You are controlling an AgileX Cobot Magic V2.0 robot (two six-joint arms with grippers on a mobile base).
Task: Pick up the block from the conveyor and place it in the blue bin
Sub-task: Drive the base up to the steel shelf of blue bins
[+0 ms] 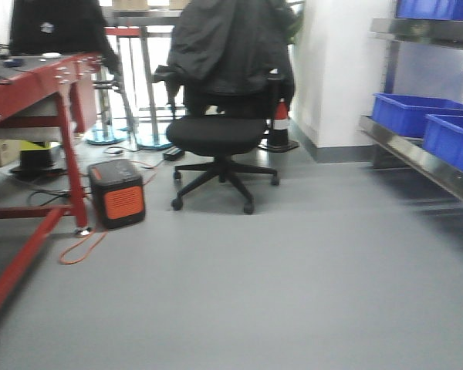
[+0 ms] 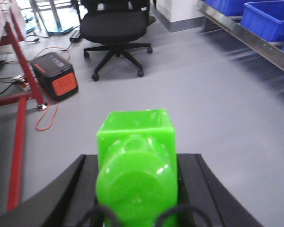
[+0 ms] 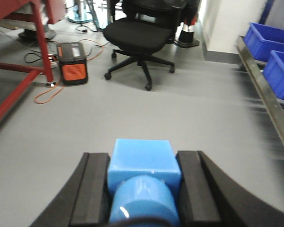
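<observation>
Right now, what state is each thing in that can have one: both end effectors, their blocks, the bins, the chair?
left end effector: shut on translucent green plastic block.
translucent green plastic block: gripped, off the floor.
right end effector: shut on light blue plastic block.
light blue plastic block: gripped, off the floor.
blue plastic bins: on the steel shelf, insides hidden.
black swivel office chair: unoccupied, dark jacket over its back.

A glossy green block (image 2: pixel 135 137), square with a rounded knob toward the camera, is clamped upright in the left gripper (image 2: pixel 138 160); a light blue block (image 3: pixel 142 150) of like shape is clamped in the right gripper (image 3: pixel 143 165). Open-topped blue bins (image 1: pixel 401 119) stand in a row at the right, the red-framed conveyor (image 1: pixel 31 85) at far left
</observation>
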